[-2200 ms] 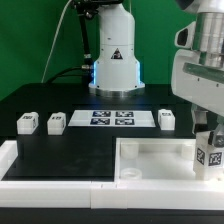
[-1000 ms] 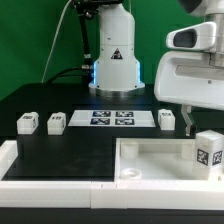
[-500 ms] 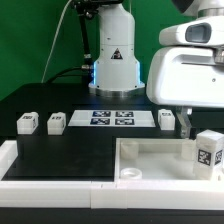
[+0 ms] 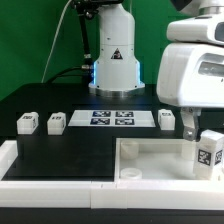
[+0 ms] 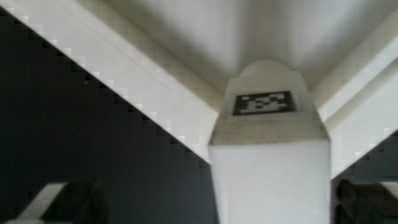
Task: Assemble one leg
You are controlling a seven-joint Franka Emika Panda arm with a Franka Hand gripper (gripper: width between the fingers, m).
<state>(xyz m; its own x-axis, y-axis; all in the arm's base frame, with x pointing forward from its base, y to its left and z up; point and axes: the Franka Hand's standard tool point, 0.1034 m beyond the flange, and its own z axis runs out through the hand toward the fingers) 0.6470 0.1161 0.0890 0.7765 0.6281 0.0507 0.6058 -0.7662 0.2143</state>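
Although one leg (image 4: 209, 153) stands upright at a corner of the tabletop (image 4: 150, 158), I cannot confirm from these views that it is fully seated, so I judge insertion done and tightening possibly outstanding. It is a small white cuboid peg with a black-and-white tag on its face, sitting just below and beside the fingers (image 4: 190, 127), and the wrist view looks down on its plain top end (image 5: 265, 102). I judge the fingers to hold nothing, and they stand wide open; three more pegs wait on the surface (image 4: 60, 155) well apart from them.

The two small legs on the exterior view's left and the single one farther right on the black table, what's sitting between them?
In the exterior view, the marker board lies flat on the black table between the left pair of legs and the lone leg. Nothing else is there.
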